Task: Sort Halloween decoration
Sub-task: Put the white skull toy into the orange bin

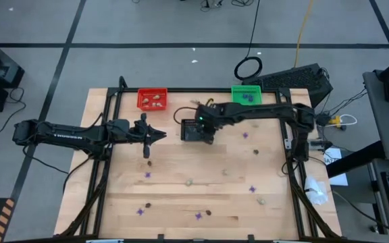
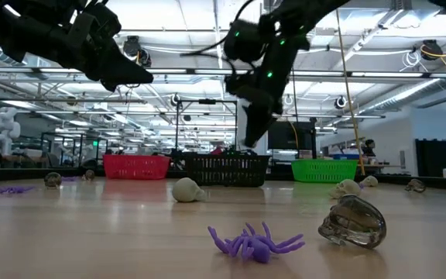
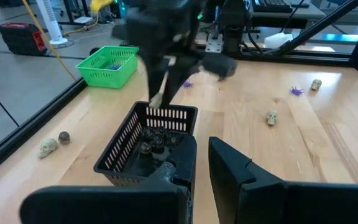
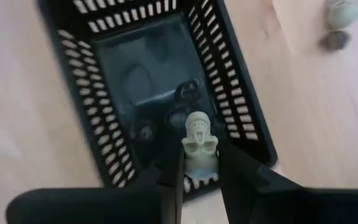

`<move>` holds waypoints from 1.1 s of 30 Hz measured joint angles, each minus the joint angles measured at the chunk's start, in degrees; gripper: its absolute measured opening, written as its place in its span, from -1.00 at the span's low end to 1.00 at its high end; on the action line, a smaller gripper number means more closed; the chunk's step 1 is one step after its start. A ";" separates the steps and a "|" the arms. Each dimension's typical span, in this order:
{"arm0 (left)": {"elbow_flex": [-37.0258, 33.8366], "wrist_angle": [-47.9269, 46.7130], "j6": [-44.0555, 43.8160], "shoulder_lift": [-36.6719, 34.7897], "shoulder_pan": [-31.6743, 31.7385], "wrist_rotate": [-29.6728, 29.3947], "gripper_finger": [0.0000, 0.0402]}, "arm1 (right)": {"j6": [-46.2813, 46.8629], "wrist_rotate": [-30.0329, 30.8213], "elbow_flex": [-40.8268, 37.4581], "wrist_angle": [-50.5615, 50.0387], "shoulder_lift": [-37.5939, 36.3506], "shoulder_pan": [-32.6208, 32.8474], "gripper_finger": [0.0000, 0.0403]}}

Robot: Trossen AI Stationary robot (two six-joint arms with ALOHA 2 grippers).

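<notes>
My right gripper [image 4: 199, 167] hangs over the black basket [image 1: 193, 130] near the back middle of the table [image 1: 181, 196]. Its fingers [image 4: 241, 171] are squeezed on a little pale skull [image 4: 199, 146]. The skull sits up between the finger tips, right above the near edge of the basket. Down inside the basket I can see a few dark skulls [image 4: 180, 106] on the floor of it.

My left gripper [image 1: 155, 136] waits off to the left of the black basket, up in the air. Its fingers [image 3: 229, 171] are a bit apart and there is nothing in them.

The red basket [image 1: 152, 99] is at the back of the table, left of the black one, with some pale bits in it. The green basket [image 1: 246, 94] is at the back on the right, and it has purple things inside.

Lots of little toys lie loose on the table. A purple spider [image 2: 254, 242] is close to the low camera, and a shiny dark skull [image 2: 353, 221] is just beside it. Another pale skull [image 2: 186, 190] is farther back. More purple, pale and dark bits are spread over the front half of the table.
</notes>
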 joint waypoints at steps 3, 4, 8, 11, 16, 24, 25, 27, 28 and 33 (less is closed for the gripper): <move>0.00 -0.10 0.00 -0.02 -0.02 0.00 -0.82 | -1.20 -1.85 2.00 -0.09 3.31 -1.63 -0.71; 0.00 -0.10 0.02 0.00 -0.02 0.00 -0.82 | -1.35 -1.87 2.51 -0.22 4.07 -1.93 -0.71; 0.00 -0.04 0.06 0.00 0.00 0.01 -0.82 | -1.67 -1.85 4.20 0.00 5.05 -2.71 -0.71; 0.00 0.00 0.04 -0.02 0.00 0.00 -0.82 | -1.66 -1.85 5.79 0.98 5.03 -2.98 -0.71; 0.00 0.25 0.04 0.00 -0.01 0.00 -0.82 | -2.09 -1.87 10.67 5.12 5.47 -3.55 -0.71; -0.02 0.10 0.01 -0.01 -0.02 0.02 -0.82 | -0.26 -1.91 23.80 9.51 14.06 -6.15 -0.71; -0.02 0.08 0.02 -0.01 -0.02 0.08 -0.82 | 0.19 -1.98 26.24 9.70 15.87 -6.50 -0.71; -0.02 0.09 0.02 0.00 -0.02 0.28 -0.82 | 1.17 -2.25 31.23 10.21 19.77 -7.12 -0.72; -0.02 0.09 0.04 -0.01 -0.02 0.30 -0.82 | 1.70 -2.99 33.71 10.71 21.70 -7.40 -0.72; -0.02 0.09 0.04 -0.01 -0.04 0.35 -0.82 | 6.45 -4.81 45.32 13.27 30.40 -9.10 -0.72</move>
